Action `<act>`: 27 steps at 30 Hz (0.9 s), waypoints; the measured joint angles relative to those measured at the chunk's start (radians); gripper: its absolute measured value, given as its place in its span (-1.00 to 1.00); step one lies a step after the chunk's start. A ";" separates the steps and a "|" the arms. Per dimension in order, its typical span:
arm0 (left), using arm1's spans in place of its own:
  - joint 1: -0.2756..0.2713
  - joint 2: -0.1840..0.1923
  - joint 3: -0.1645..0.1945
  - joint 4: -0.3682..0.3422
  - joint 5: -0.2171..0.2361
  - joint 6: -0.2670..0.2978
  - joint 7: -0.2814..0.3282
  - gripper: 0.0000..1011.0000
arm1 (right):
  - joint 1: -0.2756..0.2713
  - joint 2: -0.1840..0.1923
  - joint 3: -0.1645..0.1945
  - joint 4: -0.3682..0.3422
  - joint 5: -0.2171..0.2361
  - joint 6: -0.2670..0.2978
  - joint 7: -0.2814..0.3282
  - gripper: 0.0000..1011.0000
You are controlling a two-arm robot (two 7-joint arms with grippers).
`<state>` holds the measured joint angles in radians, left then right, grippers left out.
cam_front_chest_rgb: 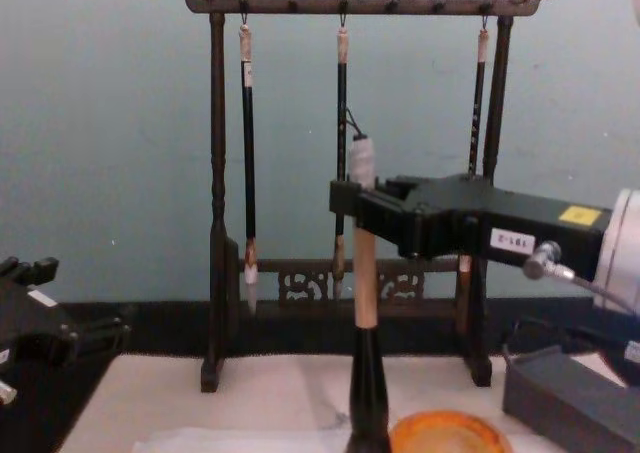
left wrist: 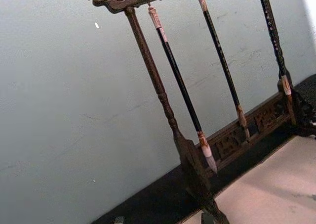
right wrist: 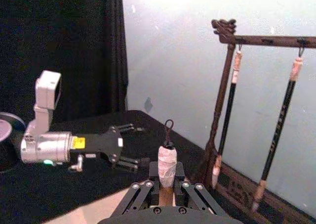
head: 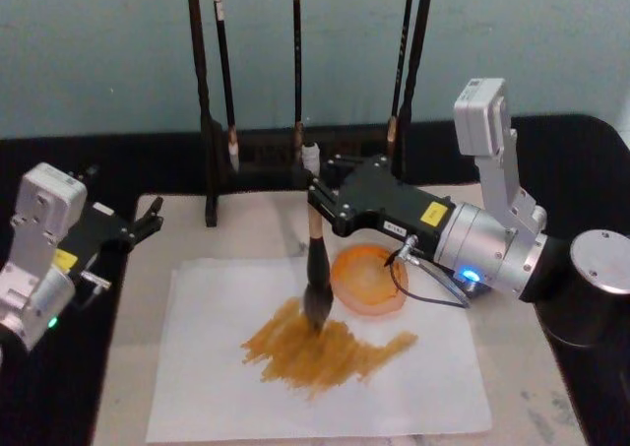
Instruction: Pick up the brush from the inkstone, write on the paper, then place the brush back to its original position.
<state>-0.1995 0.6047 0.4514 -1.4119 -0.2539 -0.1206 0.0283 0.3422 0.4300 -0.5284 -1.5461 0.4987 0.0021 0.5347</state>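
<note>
Place: robot calligraphy test bench | Signs: carved brush rack [cam_front_chest_rgb: 362, 5], hanging brushes [cam_front_chest_rgb: 247, 153], plain wall [cam_front_chest_rgb: 100, 153], black drape [right wrist: 74, 46]

The near strip of the paper [head: 217, 387] lies bare, so an approach over the near edge of the worktop [head: 522, 397] is open, as is the near-left corner. Along the far edge the brush rack [cam_front_chest_rgb: 217, 173] stands as a barrier, with three thin brushes [cam_front_chest_rgb: 247, 153] hanging between its posts. At the middle, the right end effector [head: 317, 205] reaches in from the right edge and is clamped on the upright brush [head: 316, 259], blocking that side. The orange dish [head: 369, 281] sits just beside the bristles, a cable [head: 433, 293] beside its rim. The left end effector [head: 148, 218], fingers spread, occupies the left edge near the far-left corner.
</note>
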 joint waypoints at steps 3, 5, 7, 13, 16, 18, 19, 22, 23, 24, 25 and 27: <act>0.000 0.000 0.000 0.000 0.000 0.000 0.000 1.00 | -0.003 -0.006 0.002 -0.011 0.006 -0.002 0.007 -0.68; 0.000 0.000 0.000 0.000 0.000 0.000 0.000 1.00 | -0.005 -0.011 0.002 -0.021 0.013 -0.004 0.011 -0.68; 0.000 0.000 0.000 0.000 0.000 0.000 0.000 1.00 | -0.008 -0.016 0.000 -0.030 0.020 -0.006 0.017 -0.68; 0.000 0.000 0.000 0.000 0.000 0.000 0.000 1.00 | -0.011 -0.028 -0.011 -0.042 0.041 -0.007 0.033 -0.68; 0.000 0.000 0.000 0.000 0.000 0.000 0.000 1.00 | -0.012 -0.034 -0.021 -0.044 0.051 -0.006 0.041 -0.68; 0.000 0.000 0.000 0.000 0.000 0.000 0.000 1.00 | -0.013 -0.037 -0.030 -0.043 0.058 -0.004 0.046 -0.68; 0.000 0.000 0.000 0.000 0.000 0.000 0.000 1.00 | -0.013 -0.038 -0.033 -0.043 0.059 -0.003 0.048 -0.68; 0.000 0.000 0.000 0.000 0.000 0.000 0.000 1.00 | -0.013 -0.040 -0.042 -0.036 0.065 0.000 0.052 -0.68; 0.000 0.000 0.000 0.000 0.000 0.000 0.000 1.00 | -0.013 -0.040 -0.044 -0.034 0.066 0.001 0.053 -0.68; 0.000 0.000 0.000 0.000 0.000 0.000 0.000 1.00 | -0.013 -0.040 -0.046 -0.033 0.067 0.001 0.054 -0.68; 0.000 0.000 0.000 0.000 0.000 0.000 0.000 1.00 | -0.013 -0.041 -0.050 -0.026 0.069 0.001 0.055 -0.68; 0.000 0.000 0.000 0.000 0.000 0.000 0.000 1.00 | -0.013 -0.041 -0.050 -0.024 0.069 0.001 0.054 -0.68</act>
<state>-0.1995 0.6047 0.4514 -1.4119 -0.2539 -0.1205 0.0283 0.3294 0.3892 -0.5789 -1.5700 0.5674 0.0029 0.5890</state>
